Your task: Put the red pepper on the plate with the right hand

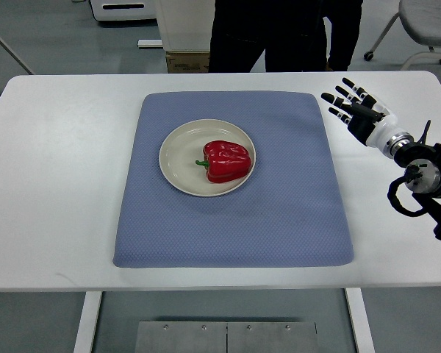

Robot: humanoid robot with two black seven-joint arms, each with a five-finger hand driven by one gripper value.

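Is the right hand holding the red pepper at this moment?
No. The red pepper lies on the plate, while the right hand is open over the table's right side, well clear of it.

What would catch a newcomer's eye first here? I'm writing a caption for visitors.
The red pepper lies on the pale plate in the middle of the blue mat. To the right, the right robot hand hangs over the white table, fingers spread, holding nothing.
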